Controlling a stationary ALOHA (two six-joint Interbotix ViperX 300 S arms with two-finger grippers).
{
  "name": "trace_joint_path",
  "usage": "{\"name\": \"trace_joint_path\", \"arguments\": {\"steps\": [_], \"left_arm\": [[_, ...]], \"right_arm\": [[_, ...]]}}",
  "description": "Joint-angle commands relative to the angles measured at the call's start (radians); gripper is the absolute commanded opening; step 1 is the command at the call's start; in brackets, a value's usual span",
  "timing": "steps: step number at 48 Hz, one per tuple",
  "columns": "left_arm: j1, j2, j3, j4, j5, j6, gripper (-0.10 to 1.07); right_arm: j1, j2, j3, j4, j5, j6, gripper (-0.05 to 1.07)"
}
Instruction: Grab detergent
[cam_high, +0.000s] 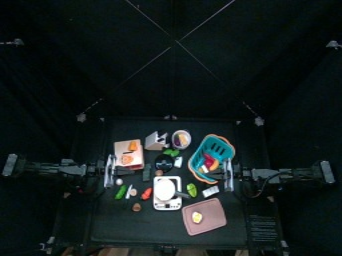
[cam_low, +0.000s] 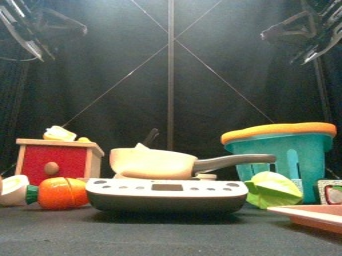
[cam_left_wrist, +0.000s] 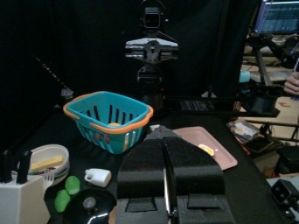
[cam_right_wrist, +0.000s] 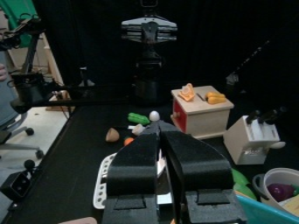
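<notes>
Both grippers, left (cam_left_wrist: 165, 150) and right (cam_right_wrist: 160, 144), have fingers closed on nothing, apart at opposite table (cam_high: 100, 232) ends. Black curtains ring the cluttered tabletop. Near the right gripper stands the teal basket (cam_high: 213, 154), upright, opening upward, orange rim on top.

The left gripper (cam_left_wrist: 165, 179) fills the foreground, its two black jaws pressed together above the dark table (cam_left_wrist: 251, 188). Beyond them stands the teal basket with an orange rim (cam_left_wrist: 108, 120), slotted along its sides. A pink flat board (cam_left_wrist: 214, 145) carrying a small white and yellow piece lies beside it. Near the jaws sit a white cup (cam_left_wrist: 98, 177) and green pieces (cam_left_wrist: 66, 194). The other arm (cam_left_wrist: 152, 48) faces from across the table. A person's hand (cam_left_wrist: 289, 83) shows past the curtain.
</notes>
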Motion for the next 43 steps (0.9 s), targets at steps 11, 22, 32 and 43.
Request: {"name": "trace_joint_path", "arguments": {"steps": [11,22,32,43], "left_arm": [[-0.021,0.038,-0.026,-0.002,-0.055,0.002,0.00],[-0.025,0.176,-0.057,0.000,-0.107,0.003,0.01],[-0.025,0.247,-0.072,0.000,-0.107,0.003,0.08],[-0.025,0.245,-0.061,0.002,-0.107,0.005,0.23]], "right_arm": [[-0.046,0.176,-0.098,0.084,-0.012,0.044,0.03],[-0.077,0.382,-0.256,0.290,0.069,0.077,0.04],[-0.091,0.549,-0.430,0.426,0.267,0.091,0.04],[-0.156,0.695,-0.606,0.574,0.563,0.123,0.06]]}}
